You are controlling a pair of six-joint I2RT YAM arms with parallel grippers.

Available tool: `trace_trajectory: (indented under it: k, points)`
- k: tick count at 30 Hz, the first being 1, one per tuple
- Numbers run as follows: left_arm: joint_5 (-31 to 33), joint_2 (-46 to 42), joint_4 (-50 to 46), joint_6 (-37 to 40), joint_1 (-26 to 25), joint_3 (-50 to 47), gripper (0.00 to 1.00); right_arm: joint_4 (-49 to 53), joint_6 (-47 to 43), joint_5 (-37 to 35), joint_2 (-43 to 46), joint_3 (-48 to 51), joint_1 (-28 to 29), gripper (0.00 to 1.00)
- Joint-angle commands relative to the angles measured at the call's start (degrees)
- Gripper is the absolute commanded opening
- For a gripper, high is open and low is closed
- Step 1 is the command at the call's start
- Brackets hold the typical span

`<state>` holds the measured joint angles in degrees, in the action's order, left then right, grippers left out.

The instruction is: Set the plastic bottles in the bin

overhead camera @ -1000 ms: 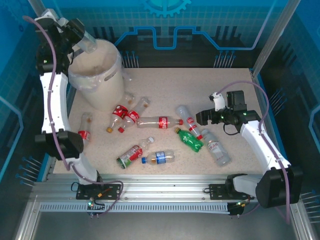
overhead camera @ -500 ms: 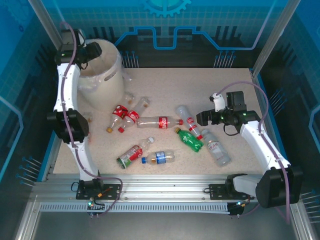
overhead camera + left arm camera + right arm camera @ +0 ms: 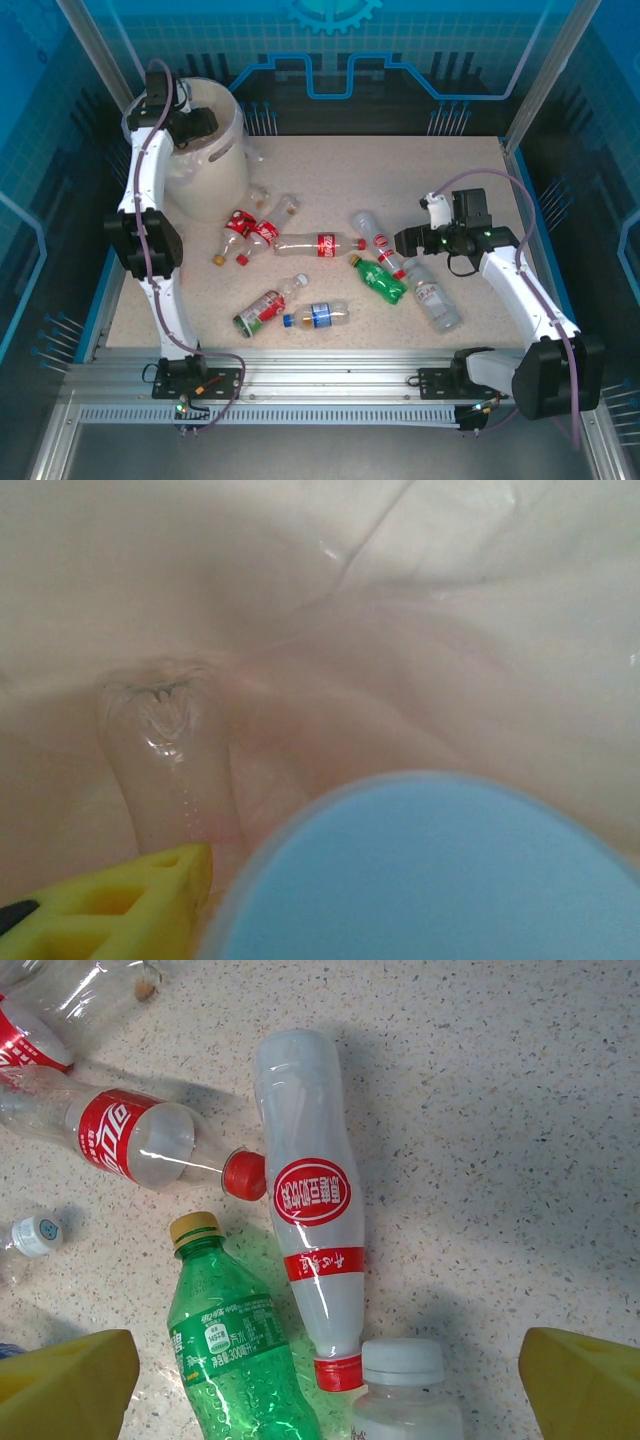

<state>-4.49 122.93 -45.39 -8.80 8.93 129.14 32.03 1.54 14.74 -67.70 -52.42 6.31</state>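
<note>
the bin (image 3: 215,185) stands at ten o'clock on the table (image 3: 470,180), and the left gripper (image 3: 190,125) hangs over its mouth. in the left wrist view one yellow finger (image 3: 130,905) lies against a clear bottle (image 3: 165,770), whose base points down toward the liner (image 3: 480,600); the gripper is clamped on that bottle. a blurred blue shape (image 3: 430,870) sits at five o'clock in that view, and i cannot tell what it is.

the right gripper (image 3: 405,240) hovers at three o'clock over the table, jaws spread wide and holding nothing. in the right wrist view its yellow fingers (image 3: 65,1385) flank a white bottle (image 3: 310,1220) with a round red label. that bottle lies flat with its red cap toward six o'clock. a green bottle (image 3: 240,1360) lies just beside it at seven o'clock. a red-labelled bottle (image 3: 130,1145) rests its cap against it from nine o'clock, and a white-capped bottle (image 3: 405,1400) sits at its cap end. the rest of the plastic bottles (image 3: 265,235) lie scattered around the table's centre, among them a blue-labelled bottle (image 3: 318,315) at six o'clock.
</note>
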Motion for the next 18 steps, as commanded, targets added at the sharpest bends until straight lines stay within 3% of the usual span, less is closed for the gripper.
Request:
trace_trajectory:
  k: [1,3,8,18]
  points:
    - [-1.8,-0.5,-0.3,1.6,-0.2,-1.2,0.28,0.1,0.9,-1.2,1.5,0.2,-0.9,0.98]
    - [-1.9,-0.7,-0.3,1.6,-0.1,-1.6,0.33,1.4,1.6,-2.2,1.5,-0.3,-1.5,0.97]
    - [-1.7,-1.1,-0.8,2.2,-0.2,-1.9,0.62,5.9,3.1,-6.4,2.0,-1.4,-3.7,0.95]
    - [0.4,-3.1,-1.2,3.4,-0.1,-1.2,0.88,20.6,5.8,-19.6,1.0,-6.0,-3.9,0.89]
